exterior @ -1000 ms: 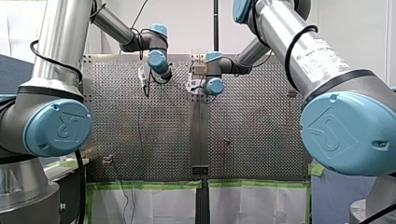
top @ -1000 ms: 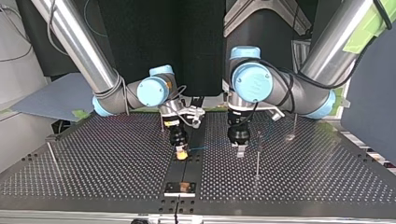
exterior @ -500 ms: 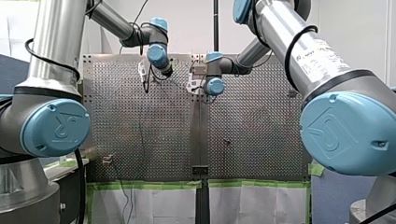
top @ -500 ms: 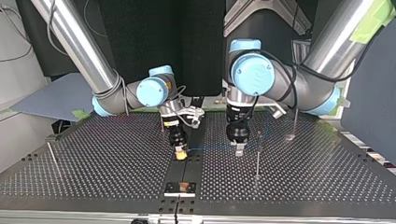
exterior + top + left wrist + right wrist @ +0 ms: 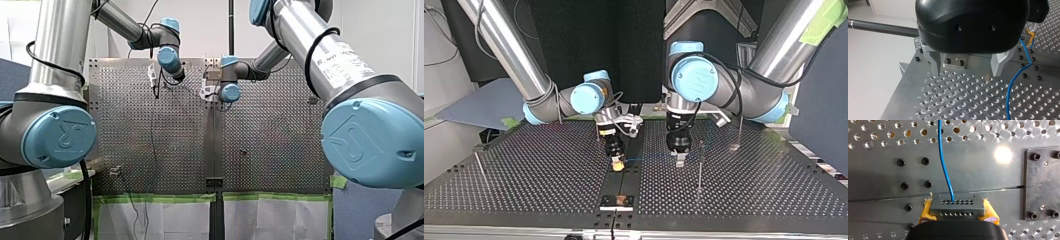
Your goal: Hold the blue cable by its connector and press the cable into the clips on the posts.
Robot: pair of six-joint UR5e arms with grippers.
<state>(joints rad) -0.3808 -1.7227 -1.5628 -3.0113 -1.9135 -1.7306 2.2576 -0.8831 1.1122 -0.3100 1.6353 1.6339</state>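
Mostly, the front view hides the work: both grippers are lost behind the arms' wrist joints at the far end of the table (image 5: 150, 140).

From the right wrist, my right gripper (image 5: 958, 213) has its body cut off at the edge. Its yellow pads (image 5: 926, 210) are clamped on the two ends of a grey connector (image 5: 957, 205). The blue cable (image 5: 944, 162) leaves the connector and runs straight ahead of the gripper across the table, out of sight.

From the left wrist, my left gripper (image 5: 967, 68) has its metal fingers (image 5: 935, 63) spread wide, with nothing between them and their tips well above the table. The cable lies just beside it.

Across the table, the cable is only a faint line between the grippers. A thin upright post (image 5: 699, 167) stands just beside my left gripper, on the side away from my right gripper. Any clip on it is too small to make out.
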